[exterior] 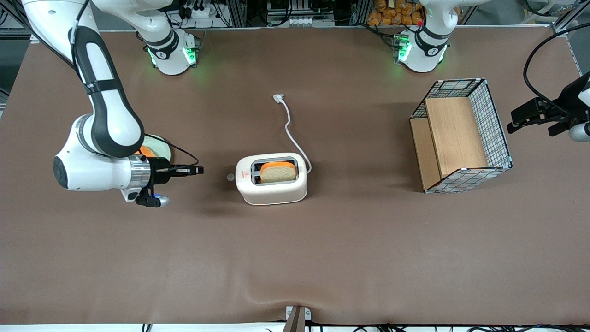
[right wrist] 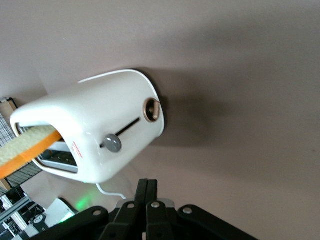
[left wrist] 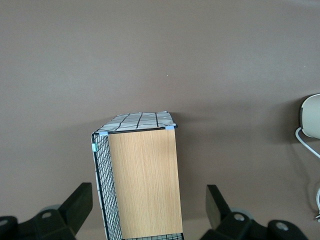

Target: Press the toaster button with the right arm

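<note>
The worktop, covered in brown cloth, carries everything here. The right arm reaches in low from its own end, its wrist tilted steeply downward and its jaws drawn together into a narrow closed tip, holding nothing and aimed at the toaster, which stands near the middle of the worktop. A clear gap separates tip and toaster.

The risks, as I judge them, come from the target's size. The toaster button is a small grey knob at the top of a slot in the narrow end facing the jaws. A tip arriving slightly off line would slide past it or strike the rounded shell. A sideways shove could skid the light toaster along the cloth instead of driving the knob down. The knob needs a push along its slot, not straight into the end wall.

As for containers, the wire-mesh basket toward the parked arm's end holds only its wooden boards. One toaster slot holds a slice of bread with an orange edge, standing proud.
</note>
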